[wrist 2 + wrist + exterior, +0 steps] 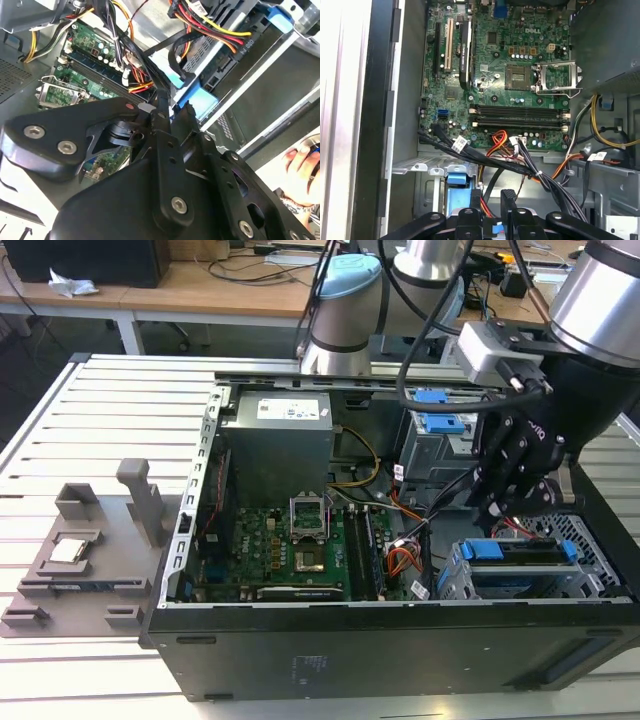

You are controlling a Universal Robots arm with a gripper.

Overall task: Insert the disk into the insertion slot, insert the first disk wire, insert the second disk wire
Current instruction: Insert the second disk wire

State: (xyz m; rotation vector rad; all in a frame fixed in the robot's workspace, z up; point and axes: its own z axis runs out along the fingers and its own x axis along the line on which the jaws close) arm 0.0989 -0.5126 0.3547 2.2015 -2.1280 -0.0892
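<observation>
The disk [515, 551] lies in its blue carrier inside the insertion slot [592, 585], the grey perforated cage at the case's near corner on the exterior view's right. My black gripper [498, 508] hangs just over the disk's inner end, among the loose wires. In the first wrist view my gripper [489, 221] has its fingers [470, 220] close together, with a small blue wire connector [495, 228] and a red wire between them, beside the blue carrier [457, 183]. In the second wrist view my gripper [175, 107] sits right in front of the carrier's blue end [202, 100].
The motherboard [300, 545] and the power supply [277, 435] fill the case's left half in the exterior view. A taller drive cage with blue latches [440, 422] stands behind the gripper. Red, orange and black wire bundles [520, 160] cross beside the disk. A grey fixture [85, 550] lies outside the case. A person's hand [302, 161] rests nearby.
</observation>
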